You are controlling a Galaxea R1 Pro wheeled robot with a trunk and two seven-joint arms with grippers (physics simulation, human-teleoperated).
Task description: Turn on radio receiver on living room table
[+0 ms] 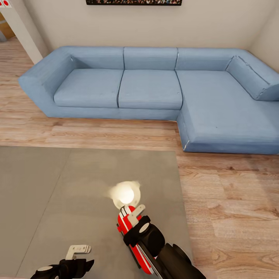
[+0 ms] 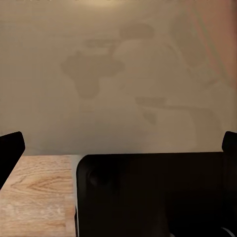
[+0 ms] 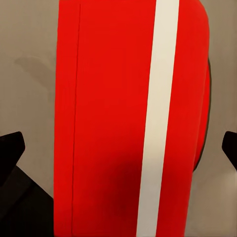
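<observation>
The red, white-striped radio receiver point(image 1: 131, 232) lies on the grey tabletop point(image 1: 58, 193), near its right edge. The right pincer point(image 1: 135, 214) hovers over it, fingers spread either side, open. The left pincer point(image 1: 78, 250) is open too. Bare plank floor point(image 1: 232, 201) separates tabletop from blue sofa point(image 1: 155, 89). No writing is readable.

We see a bright red radio receiver point(image 1: 130, 228) with white stripes on a plain grey table point(image 1: 58, 193), a blue sofa point(image 1: 151, 85), light wood plank floor point(image 1: 232, 201), beige walls point(image 1: 155, 23).
</observation>
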